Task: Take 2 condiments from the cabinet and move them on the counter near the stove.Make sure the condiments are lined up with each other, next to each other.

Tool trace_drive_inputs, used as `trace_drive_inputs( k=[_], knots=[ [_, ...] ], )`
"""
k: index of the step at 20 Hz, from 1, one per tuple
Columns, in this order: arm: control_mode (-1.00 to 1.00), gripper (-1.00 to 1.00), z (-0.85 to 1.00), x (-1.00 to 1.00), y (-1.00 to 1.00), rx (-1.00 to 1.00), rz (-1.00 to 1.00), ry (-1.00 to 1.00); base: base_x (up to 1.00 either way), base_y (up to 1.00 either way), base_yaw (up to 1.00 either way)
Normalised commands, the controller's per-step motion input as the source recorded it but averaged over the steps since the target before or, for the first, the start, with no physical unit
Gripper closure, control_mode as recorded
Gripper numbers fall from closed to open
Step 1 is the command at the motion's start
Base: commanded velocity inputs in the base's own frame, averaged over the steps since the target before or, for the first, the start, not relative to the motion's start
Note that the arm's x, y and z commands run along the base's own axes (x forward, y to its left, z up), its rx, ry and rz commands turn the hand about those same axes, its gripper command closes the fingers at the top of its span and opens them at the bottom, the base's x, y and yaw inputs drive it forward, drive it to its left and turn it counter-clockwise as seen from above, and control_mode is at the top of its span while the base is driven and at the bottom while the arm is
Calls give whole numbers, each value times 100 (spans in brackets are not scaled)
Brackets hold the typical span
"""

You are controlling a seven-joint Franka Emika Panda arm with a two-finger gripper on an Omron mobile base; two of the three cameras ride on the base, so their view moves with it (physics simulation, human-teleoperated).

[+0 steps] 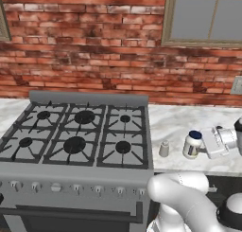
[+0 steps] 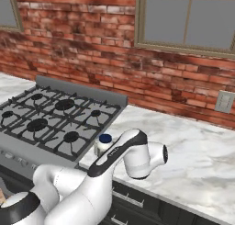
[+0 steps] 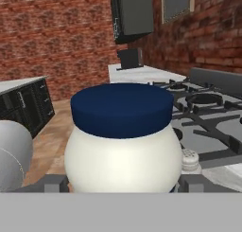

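stove: grey steel six-burner range, frame left
shaker: small grey-silver shaker, on white marble counter, right of stove
jar: white blue-lidded jar, right of shaker

**Arm reaching level, jaws around the jar**

The white arm bends up from its base, then runs sideways. Its gripper lies horizontal, jaws around the jar, one fingertip on either side ahead of the wrist.

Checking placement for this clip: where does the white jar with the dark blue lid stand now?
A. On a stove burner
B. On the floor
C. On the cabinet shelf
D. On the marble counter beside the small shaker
D: the white jar stands on the counter, right of the small shaker and the stove.
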Motion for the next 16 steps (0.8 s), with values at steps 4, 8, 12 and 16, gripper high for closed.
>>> trace_drive_inputs(
  k=[4, 8, 12, 16],
  knots=[
    [-100, 100, -6, 22, 0, 0, 0, 0, 0, 0, 0],
    [-100, 100, -17, 19, 0, 0, 0, 0, 0, 0, 0],
    [-100, 100, -23, 21, 2, 0, 0, 0, 0, 0, 0],
    [-100, 100, -24, 20, 7, 0, 0, 0, 0, 0, 0]
  ],
)
